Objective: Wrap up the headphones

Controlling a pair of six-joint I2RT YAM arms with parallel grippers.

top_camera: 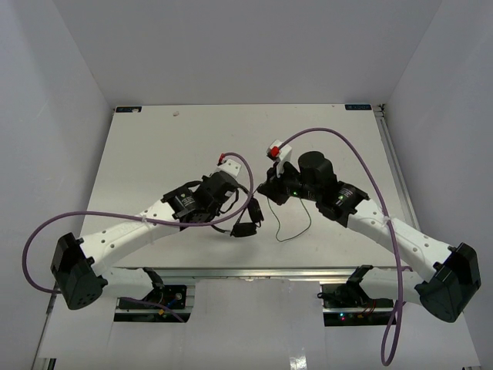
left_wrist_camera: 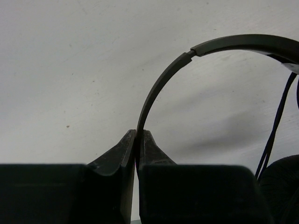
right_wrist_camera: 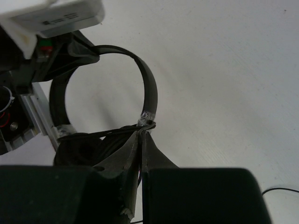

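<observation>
Wrapping looks barely begun, as far as can be judged. The headphones [top_camera: 248, 225] are held by the left arm, seemingly lifted over the white desk [top_camera: 154, 146] rather than laid on it. The thin headband [left_wrist_camera: 159, 88] is pinched by the left gripper [left_wrist_camera: 138, 140], jaws clenched tight on its flat edge. The right gripper [right_wrist_camera: 144, 133] has its jaws clamped shut too, on the cord just above an earcup [right_wrist_camera: 74, 149]. A strand or two of cord [left_wrist_camera: 276, 123] is seen crossing there.

In the overhead view a long loose loop of cord is left trailing on the desk, so most of the winding is probably left to be done.

Material-wise, the band is a smooth, matte black arc made in two sections. The earcups are round and softly padded. The cord is thin and limp, so it'll likely flop about.
</observation>
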